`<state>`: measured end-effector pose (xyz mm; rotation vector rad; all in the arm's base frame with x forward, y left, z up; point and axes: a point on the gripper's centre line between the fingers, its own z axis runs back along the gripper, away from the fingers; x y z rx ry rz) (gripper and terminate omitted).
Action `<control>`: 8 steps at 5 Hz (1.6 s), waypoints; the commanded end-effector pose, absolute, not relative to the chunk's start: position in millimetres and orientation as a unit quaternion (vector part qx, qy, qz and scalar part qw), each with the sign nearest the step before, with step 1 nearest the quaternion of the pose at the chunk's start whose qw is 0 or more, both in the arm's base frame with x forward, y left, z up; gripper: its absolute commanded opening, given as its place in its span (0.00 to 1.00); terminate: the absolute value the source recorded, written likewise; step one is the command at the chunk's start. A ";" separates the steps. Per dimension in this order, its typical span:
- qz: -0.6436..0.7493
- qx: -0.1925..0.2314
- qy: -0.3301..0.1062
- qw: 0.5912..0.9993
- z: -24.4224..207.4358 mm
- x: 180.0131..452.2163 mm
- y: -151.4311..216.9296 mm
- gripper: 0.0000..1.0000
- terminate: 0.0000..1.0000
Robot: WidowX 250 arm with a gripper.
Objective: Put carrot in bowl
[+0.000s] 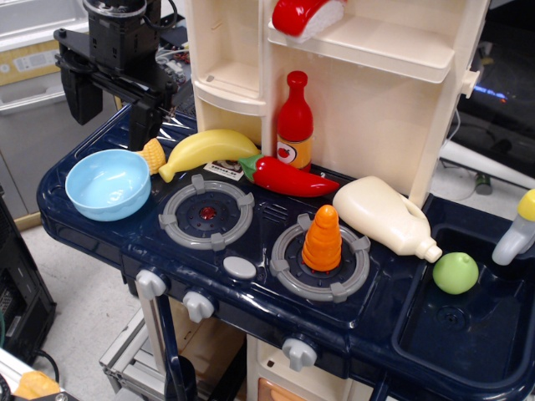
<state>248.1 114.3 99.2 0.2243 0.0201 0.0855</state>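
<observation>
The orange ridged carrot [323, 240] stands upright on the right stove burner [321, 263]. The light blue bowl [109, 184] sits empty at the left end of the dark blue toy stove top. My black gripper [111, 113] hangs at the back left, above and just behind the bowl, far to the left of the carrot. Its two fingers are spread apart with nothing between them.
A yellow corn [152, 155], a banana [209, 149] and a red chili pepper [288, 177] lie behind the left burner [206, 215]. A red bottle [294, 121] stands by the cream cabinet. A cream jug [384, 215] lies right of the carrot. A green apple [456, 272] is in the sink.
</observation>
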 end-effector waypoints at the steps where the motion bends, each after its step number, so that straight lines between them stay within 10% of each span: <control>1: 0.043 0.112 0.010 0.993 99.2 248.1 114.3 1.00 0.00; 4: 0.176 0.046 0.003 0.983 153.1 231.1 -14.7 1.00 0.00; 8: 0.204 -0.005 -0.094 0.974 103.9 281.4 -65.3 1.00 0.00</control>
